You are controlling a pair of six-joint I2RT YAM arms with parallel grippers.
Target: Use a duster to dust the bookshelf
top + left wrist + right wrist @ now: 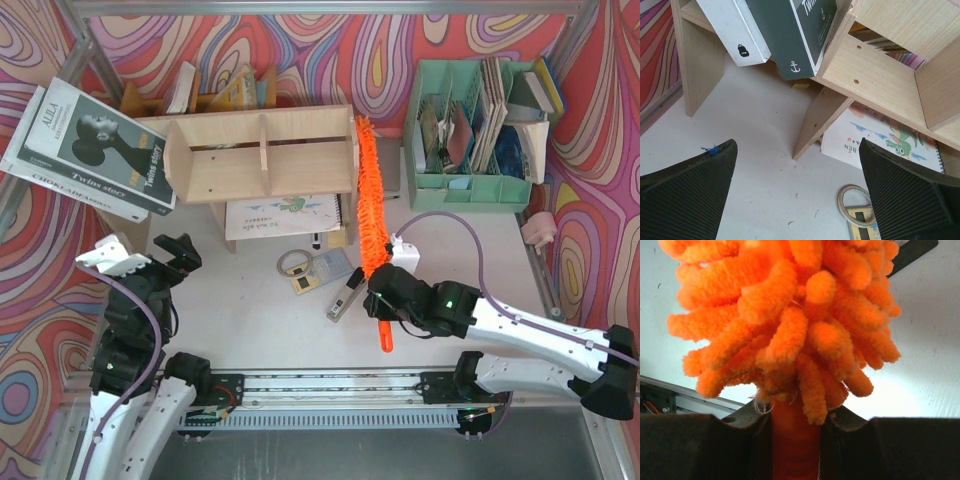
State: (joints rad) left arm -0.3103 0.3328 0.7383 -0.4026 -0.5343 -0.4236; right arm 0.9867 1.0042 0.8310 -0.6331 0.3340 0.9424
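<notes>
The plywood bookshelf (pixel 262 158) stands at the back centre, two compartments split by a divider; its leg and underside show in the left wrist view (pixel 875 75). The orange fluffy duster (pixel 368 195) stands against the shelf's right end, its head reaching up past the top corner. My right gripper (pixel 379 293) is shut on the duster's orange handle just below the fluff, which fills the right wrist view (pixel 790 315); the handle end (pixel 385 340) sticks out toward me. My left gripper (pixel 172 255) is open and empty, high over the table left of the shelf's front.
Books (pixel 95 150) lean on the shelf's left end. A spiral notebook (pixel 275 215) lies under the shelf. A tape ring (pixel 292 263), a small calculator (pixel 318 270) and a black-grey tool (pixel 342 297) lie in front. A mint-green organiser (pixel 470 130) stands back right.
</notes>
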